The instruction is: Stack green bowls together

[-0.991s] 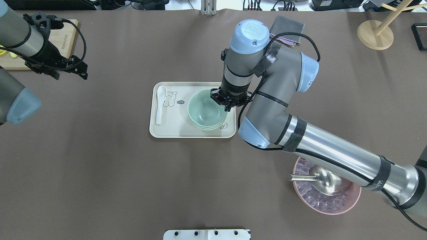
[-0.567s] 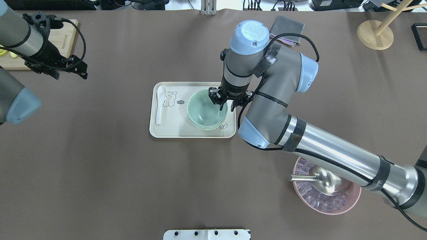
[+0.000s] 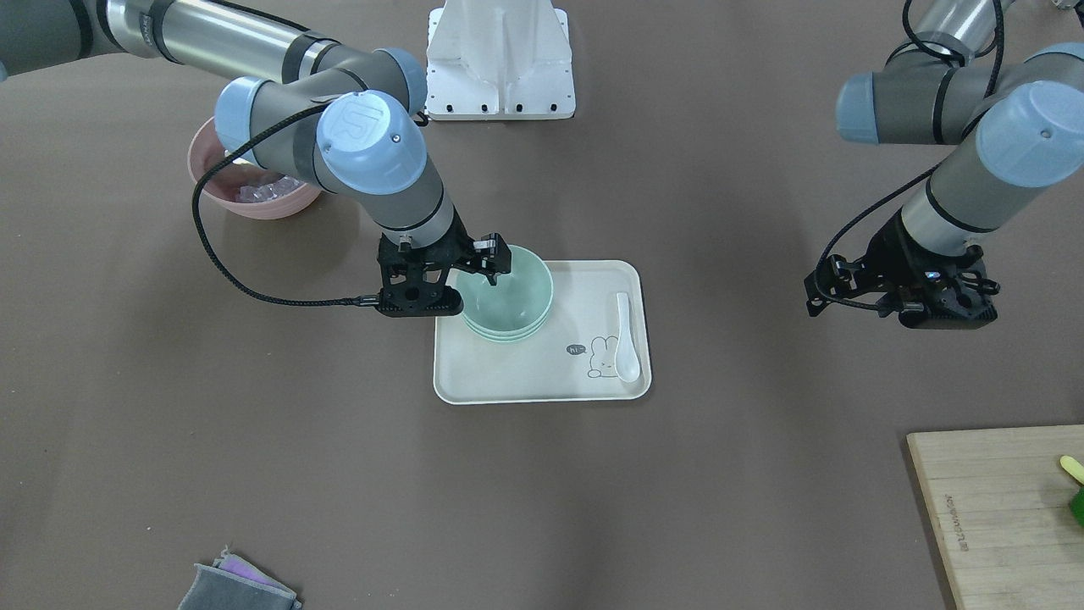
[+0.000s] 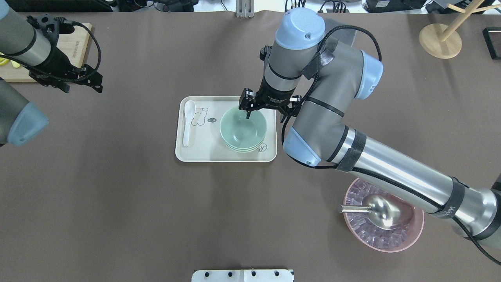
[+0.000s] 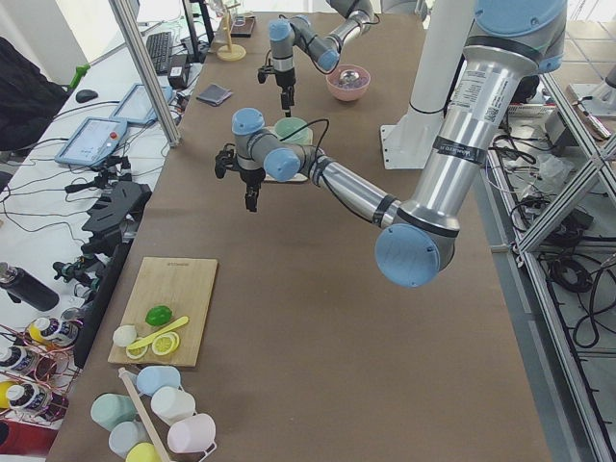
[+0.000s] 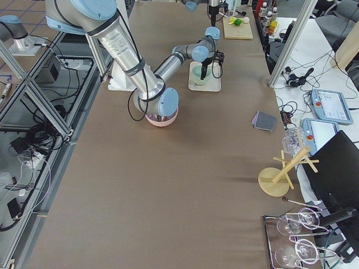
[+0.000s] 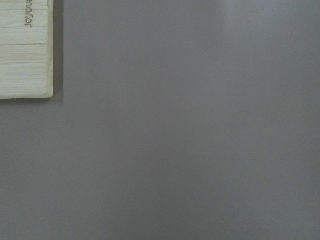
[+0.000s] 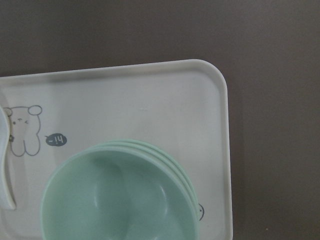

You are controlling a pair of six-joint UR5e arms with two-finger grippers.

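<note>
Nearest the base, a large round pink bowl (image 4: 395,246) of clear ice cubes holds a shiny metal scoop (image 4: 385,213), well apart from the work. Mid-table, three small pale mint-green matte bowls (image 4: 243,129) sit nested in one stack on the robot's-right end of a cream rounded-rectangle tray (image 4: 203,150), with a white spoon (image 4: 188,123) at the other end; they look light, rigid and probably slick, best pinched across the thin rim. The right gripper (image 4: 265,116) hovers spread and empty over the stack's far rim; farther off, by a pale wooden board (image 4: 83,39), the left gripper (image 4: 94,83) hangs, spread wide
</note>
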